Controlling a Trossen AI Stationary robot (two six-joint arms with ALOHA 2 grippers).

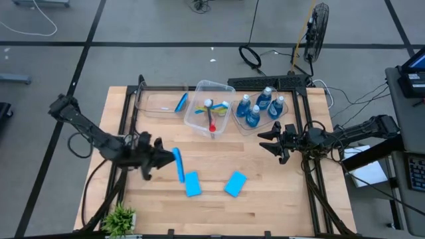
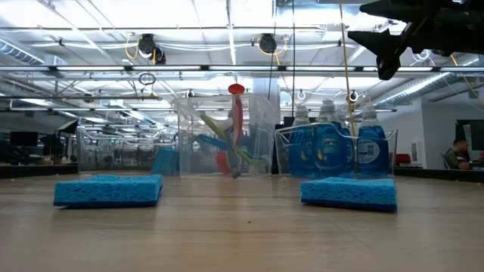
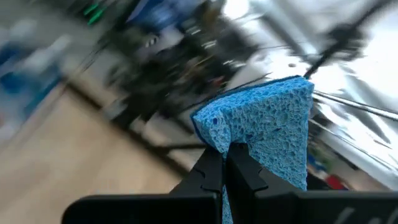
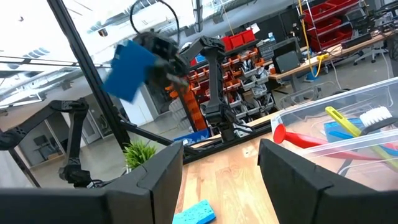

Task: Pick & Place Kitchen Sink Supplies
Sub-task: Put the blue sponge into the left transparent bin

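Above the left half of the table (image 1: 279, 199), the left gripper (image 1: 167, 158) has its jaws clenched on one blue sponge (image 1: 178, 164), held edge-up off the wood; the left wrist view shows the dark fingers (image 3: 214, 171) pinching its lower edge. Just right of it and nearer, two more sponges lie flat on the table, one (image 1: 192, 184) near the middle and one (image 1: 235, 184) further right. A fourth sponge (image 1: 180, 102) leans inside the far-left clear tub (image 1: 149, 106). The middle tub (image 1: 199, 89) holds the long-handled brushes (image 1: 211, 114), tangled so that red, yellow and blue handles show but a sure count cannot be made. The far-right tub (image 1: 240, 126) carries four bottles of blue liquid (image 1: 252, 115). The right gripper (image 1: 271, 139) hangs over the right side of the table, jaws released and holding nothing. A potted plant (image 1: 119, 218) sits at the near left corner.
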